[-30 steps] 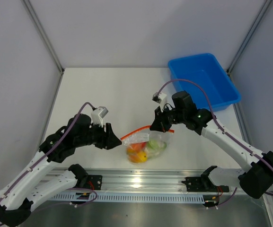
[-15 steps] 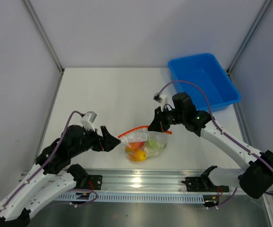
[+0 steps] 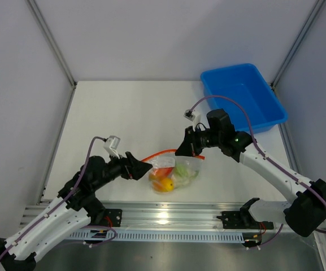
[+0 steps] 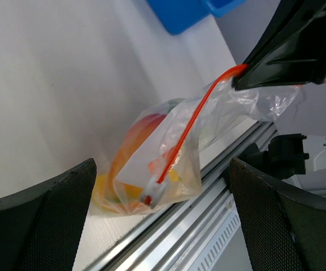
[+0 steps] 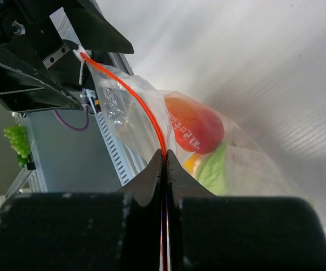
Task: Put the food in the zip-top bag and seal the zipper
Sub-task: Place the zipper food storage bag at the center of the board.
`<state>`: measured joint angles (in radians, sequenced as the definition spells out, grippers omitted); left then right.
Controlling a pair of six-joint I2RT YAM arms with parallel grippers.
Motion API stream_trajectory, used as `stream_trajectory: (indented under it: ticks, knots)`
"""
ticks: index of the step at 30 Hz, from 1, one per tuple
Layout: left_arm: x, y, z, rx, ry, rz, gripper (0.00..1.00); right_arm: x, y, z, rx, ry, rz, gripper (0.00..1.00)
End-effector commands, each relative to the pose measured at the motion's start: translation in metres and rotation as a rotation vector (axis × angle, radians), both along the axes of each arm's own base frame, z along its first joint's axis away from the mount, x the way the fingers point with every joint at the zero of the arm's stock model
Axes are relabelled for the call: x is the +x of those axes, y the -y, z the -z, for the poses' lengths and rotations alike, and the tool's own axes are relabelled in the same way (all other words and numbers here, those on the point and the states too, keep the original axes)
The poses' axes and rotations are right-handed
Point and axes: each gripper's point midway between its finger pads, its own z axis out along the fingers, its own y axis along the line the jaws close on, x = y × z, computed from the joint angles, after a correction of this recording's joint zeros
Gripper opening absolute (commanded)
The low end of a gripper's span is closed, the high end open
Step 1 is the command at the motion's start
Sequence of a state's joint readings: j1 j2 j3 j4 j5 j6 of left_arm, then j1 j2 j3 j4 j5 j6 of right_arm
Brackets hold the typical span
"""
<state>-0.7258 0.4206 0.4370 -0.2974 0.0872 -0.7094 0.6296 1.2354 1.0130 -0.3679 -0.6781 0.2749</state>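
Note:
The clear zip-top bag (image 3: 174,169) lies near the table's front edge. It holds the food: a red-orange piece (image 5: 194,124), a yellow-orange piece (image 3: 165,185) and a white-and-green lump (image 5: 233,169). The orange-red zipper (image 3: 163,153) runs along its mouth. My right gripper (image 3: 184,150) is shut on the zipper (image 5: 146,113) partway along and holds that edge lifted. My left gripper (image 3: 135,167) is open wide at the bag's left end. The white slider (image 4: 150,195) hangs in front of its fingers (image 4: 44,209) without touching them.
A blue bin (image 3: 244,96) stands at the back right. The aluminium rail (image 3: 168,217) runs along the front edge just below the bag. White table surface (image 3: 129,113) stretches behind the bag.
My left arm has dropped lower and swung nearer the front edge, its gripper staying by the bag's left end. The right gripper has held still on the zipper.

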Motion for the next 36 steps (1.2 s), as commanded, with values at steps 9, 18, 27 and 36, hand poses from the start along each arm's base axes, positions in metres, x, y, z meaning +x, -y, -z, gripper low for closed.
stream_trajectory:
  ticks: [9, 18, 27, 36]
  knots:
    - [0.02, -0.006, -0.04, -0.084, 0.097, -0.117, 0.99, 0.017, -0.015, -0.019, 0.061, 0.03, -0.001, 0.0]
    - [0.008, -0.046, -0.045, -0.07, 0.102, -0.239, 1.0, 0.053, -0.038, -0.016, 0.064, 0.049, 0.007, 0.0]
    - [-0.018, -0.045, -0.059, -0.049, 0.101, -0.121, 0.99, 0.132, -0.075, 0.009, 0.094, 0.066, 0.093, 0.0]
    - [-0.029, -0.063, -0.059, -0.063, 0.108, -0.163, 0.99, 0.228, -0.104, 0.059, 0.045, 0.01, 0.167, 0.0]
